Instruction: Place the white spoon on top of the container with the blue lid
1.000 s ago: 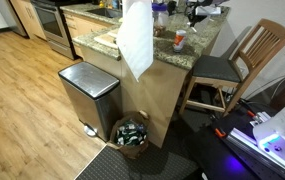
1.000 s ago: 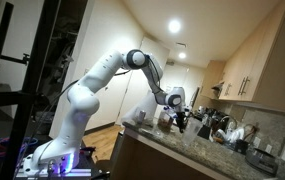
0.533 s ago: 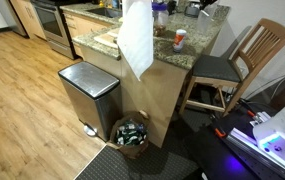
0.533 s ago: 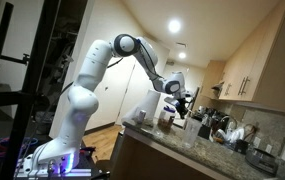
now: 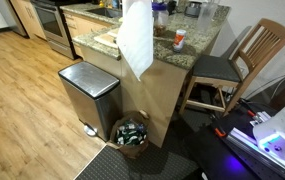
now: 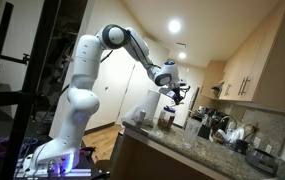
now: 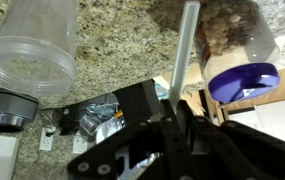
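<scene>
Spoon first: we saw the slim white plastic spoon [image 7: 185, 50] clamped in the black Robotiq gripper [image 7: 174, 108], its handle running from between the fingers toward 12 o'clock in the wrist view. The small clear container with the dark blue lid [image 7: 238, 48] stood just beside that handle, at 2 o'clock from the gripper. A large clear plastic jar [image 7: 27, 50] sat at 10 o'clock. Speckled granite countertop [image 7: 122, 40] lay beneath them all.

In an exterior view the gripper [image 6: 179, 94] hung above the counter on the white arm [image 6: 92, 70]. Around the counter we noted a white hanging cloth [image 5: 135, 40], a white bottle with orange label [image 5: 179, 40], a stainless steel bin [image 5: 87, 90], a brown paper bag [image 5: 132, 132], a wooden chair [image 5: 252, 50] and a wood plank floor [image 5: 32, 100].
</scene>
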